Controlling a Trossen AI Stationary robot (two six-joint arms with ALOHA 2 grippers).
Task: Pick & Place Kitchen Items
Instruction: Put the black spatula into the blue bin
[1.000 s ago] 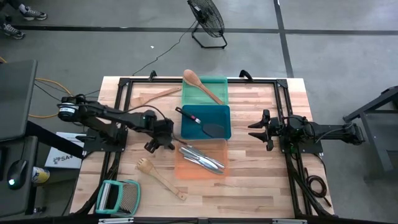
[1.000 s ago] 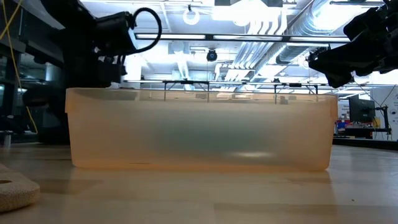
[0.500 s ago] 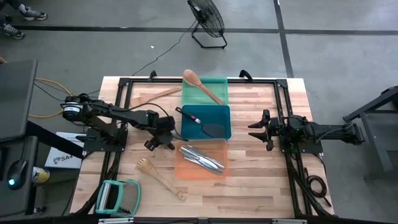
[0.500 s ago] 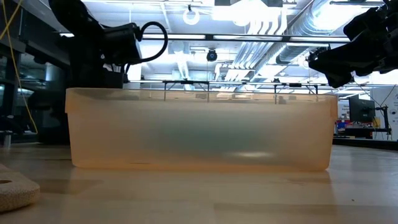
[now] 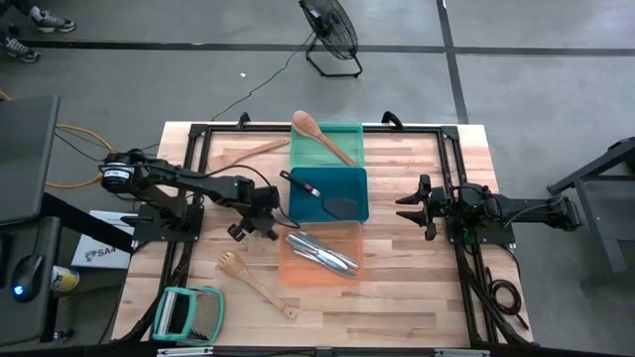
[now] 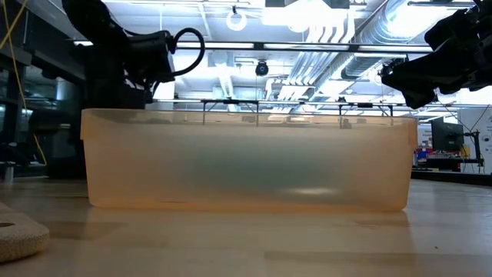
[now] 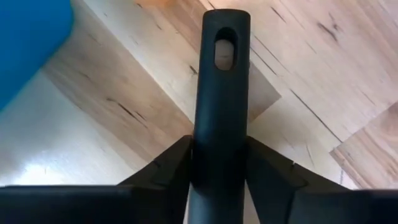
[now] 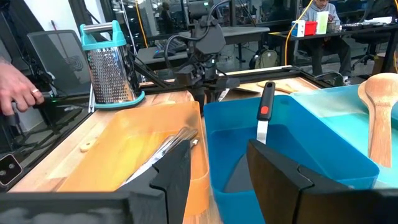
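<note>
The wooden bench (image 5: 417, 268) carries three trays in a row — green (image 5: 347, 154) farthest, blue (image 5: 352, 183) in the middle, orange (image 5: 298, 270) nearest. A pale wooden spoon (image 5: 319, 136) lies across the green tray, a black spatula (image 5: 319, 194) in the blue one, silver metal utensils (image 5: 322, 252) in the orange one. The left tool (image 5: 256, 226) hangs just left of the orange tray; the right tool (image 5: 412, 207) waits to the right, well apart. A wooden spatula (image 5: 246, 153) lies far left, a wooden fork (image 5: 256, 284) near left, beside a grater (image 5: 189, 313).

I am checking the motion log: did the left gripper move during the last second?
Yes. In the low view the left gripper moved slightly down toward the table.
</note>
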